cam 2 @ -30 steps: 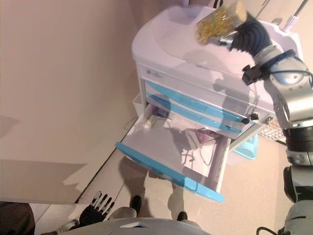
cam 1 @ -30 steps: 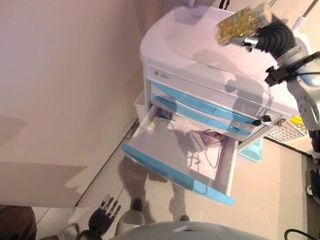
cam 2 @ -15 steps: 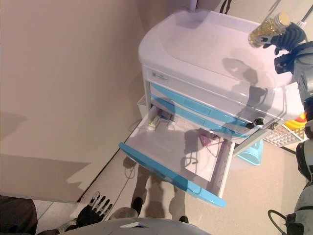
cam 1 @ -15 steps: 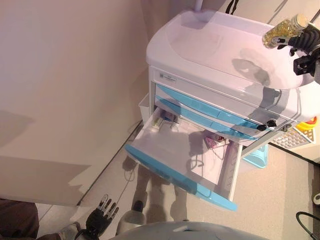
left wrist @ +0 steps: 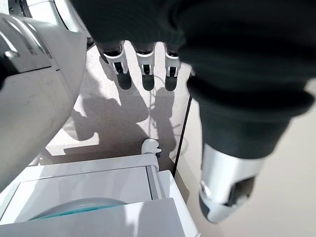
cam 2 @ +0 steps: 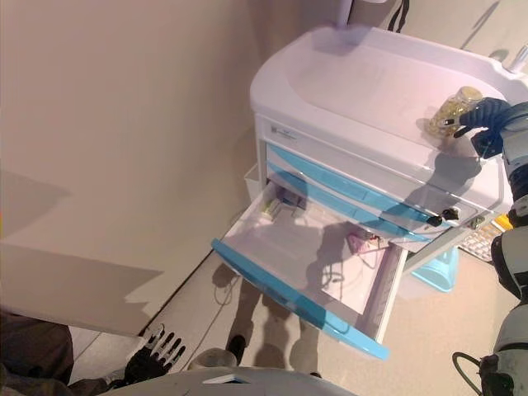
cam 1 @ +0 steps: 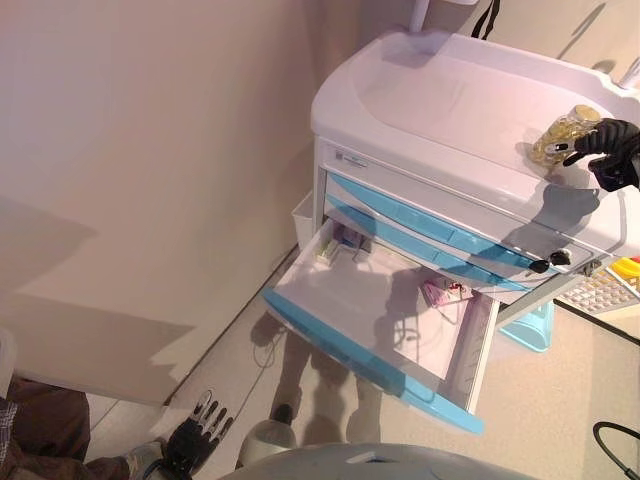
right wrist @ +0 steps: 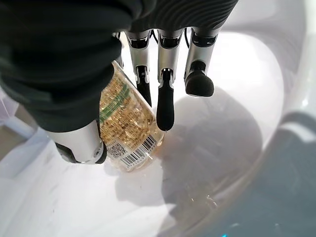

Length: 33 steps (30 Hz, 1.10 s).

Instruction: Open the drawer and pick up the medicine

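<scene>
White cart [cam 1: 440,110] w/ recessed top; pill bottle [cam 1: 562,134] on it, bottom drawer [cam 1: 385,320] open.

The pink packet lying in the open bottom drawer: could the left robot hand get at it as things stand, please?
Probably yes: the blue-fronted drawer is open with nothing over the pink packet, though the left robot hand hangs low, well short of it.

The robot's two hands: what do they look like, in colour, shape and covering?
Both look alike. The right hand has slim silver fingers with dark rounded tips and a thicker silver thumb apart from them; a dark ribbed cover wraps its back and wrist. The left hand shows the same silver fingers and dark cover, on a smooth silver-grey arm.
</scene>
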Motion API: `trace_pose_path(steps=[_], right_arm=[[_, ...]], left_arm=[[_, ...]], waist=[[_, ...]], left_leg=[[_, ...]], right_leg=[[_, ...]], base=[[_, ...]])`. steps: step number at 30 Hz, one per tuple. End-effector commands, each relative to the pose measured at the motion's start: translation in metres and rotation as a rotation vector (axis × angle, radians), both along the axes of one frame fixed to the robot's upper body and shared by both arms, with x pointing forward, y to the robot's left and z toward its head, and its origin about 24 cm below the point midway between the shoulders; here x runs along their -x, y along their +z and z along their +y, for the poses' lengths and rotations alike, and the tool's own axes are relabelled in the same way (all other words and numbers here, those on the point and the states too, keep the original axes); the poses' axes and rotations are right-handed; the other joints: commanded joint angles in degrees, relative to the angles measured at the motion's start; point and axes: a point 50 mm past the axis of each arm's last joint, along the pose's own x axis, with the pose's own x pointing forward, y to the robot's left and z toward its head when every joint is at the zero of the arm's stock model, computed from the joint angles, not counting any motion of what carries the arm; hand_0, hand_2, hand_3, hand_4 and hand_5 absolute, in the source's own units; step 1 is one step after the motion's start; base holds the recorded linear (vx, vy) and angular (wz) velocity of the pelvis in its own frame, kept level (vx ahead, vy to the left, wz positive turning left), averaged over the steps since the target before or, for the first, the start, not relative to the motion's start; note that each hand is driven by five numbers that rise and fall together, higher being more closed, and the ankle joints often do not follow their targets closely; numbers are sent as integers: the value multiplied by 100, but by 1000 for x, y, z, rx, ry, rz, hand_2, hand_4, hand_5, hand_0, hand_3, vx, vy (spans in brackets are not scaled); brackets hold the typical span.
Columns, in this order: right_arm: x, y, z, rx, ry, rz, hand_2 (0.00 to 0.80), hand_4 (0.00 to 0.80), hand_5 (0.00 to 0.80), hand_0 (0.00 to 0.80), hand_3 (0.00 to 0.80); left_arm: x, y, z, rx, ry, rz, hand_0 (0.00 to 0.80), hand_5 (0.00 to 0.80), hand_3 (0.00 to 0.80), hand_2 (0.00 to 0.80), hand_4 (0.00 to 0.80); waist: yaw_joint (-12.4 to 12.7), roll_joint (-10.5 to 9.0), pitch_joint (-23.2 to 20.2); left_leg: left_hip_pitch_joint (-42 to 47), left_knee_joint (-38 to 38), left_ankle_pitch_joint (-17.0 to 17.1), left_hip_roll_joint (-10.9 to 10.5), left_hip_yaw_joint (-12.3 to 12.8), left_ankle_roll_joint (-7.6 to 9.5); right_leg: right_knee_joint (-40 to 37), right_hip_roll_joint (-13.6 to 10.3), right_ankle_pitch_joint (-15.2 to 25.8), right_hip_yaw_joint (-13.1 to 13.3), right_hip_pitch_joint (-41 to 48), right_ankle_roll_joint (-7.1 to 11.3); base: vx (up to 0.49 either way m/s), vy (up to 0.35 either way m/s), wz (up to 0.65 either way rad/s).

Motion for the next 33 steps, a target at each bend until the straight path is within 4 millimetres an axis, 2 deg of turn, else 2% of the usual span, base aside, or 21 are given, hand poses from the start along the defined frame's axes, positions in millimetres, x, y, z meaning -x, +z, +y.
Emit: trace_pose_path(steps=[1, 8, 13, 14, 15, 19, 23, 33], right_arm=[[-1, 28, 0, 110, 25, -18, 800, 800, 800, 800, 800], [3, 10, -9, 126, -17, 29, 800, 800, 800, 800, 800], [4, 6, -11, 137, -44, 26, 800, 800, 800, 800, 800], [4, 5, -12, 142, -67, 7, 662, 662, 662, 662, 662], [4, 4, -12, 141, -75, -1, 0, 0, 0, 0, 0], [1, 4, -8, 140, -73, -32, 0, 0, 0, 0, 0], [-2, 13, -4, 164, -66, -72, 0, 0, 0, 0, 0], [-3, 56, 10, 191, -38, -208, 0, 0, 0, 0, 0]], left_arm=[[4, 3, 15, -48, -90, 37, 0, 0, 0, 0, 0], [8, 3, 16, -44, -96, 43, 0, 0, 0, 0, 0], [10, 3, 16, -41, -105, 43, 0, 0, 0, 0, 0], [10, 3, 16, -39, -102, 44, 0, 0, 0, 0, 0], [10, 3, 16, -39, -101, 45, 0, 0, 0, 0, 0], [11, 3, 16, -39, -99, 45, 0, 0, 0, 0, 0], [12, 3, 16, -39, -97, 45, 0, 0, 0, 0, 0], [9, 4, 15, -36, -89, 28, 0, 0, 0, 0, 0]], waist=[[243, -180, -220], [311, -144, -185], [348, -128, -157], [346, -120, -158], [345, -115, -157], [330, -107, -162], [290, -107, -176], [116, -124, -224]], left_leg=[[-133, 244, -565, -38, -180, -9], [-111, 238, -550, -48, -243, -11], [-111, 245, -543, -52, -275, -12], [-105, 238, -539, -51, -272, -12], [-101, 237, -538, -53, -274, -12], [-98, 243, -543, -46, -252, -13], [-88, 257, -555, -53, -224, -14], [-43, 243, -563, -38, -75, -18]], right_leg=[[410, -97, -76, -279, -300, 100], [421, -82, -95, -324, -264, 89], [434, -73, -101, -340, -253, 87], [434, -69, -100, -337, -253, 84], [434, -66, -99, -332, -252, 86], [438, -72, -98, -316, -252, 98], [441, -69, -95, -287, -251, 104], [422, -72, -48, -177, -274, 118]], base=[[0, 0, 0], [6, 2, 5], [1, 1, 1], [0, 0, 0], [0, 0, 0], [0, 0, 0], [0, 0, 0], [-4, 5, -4]])
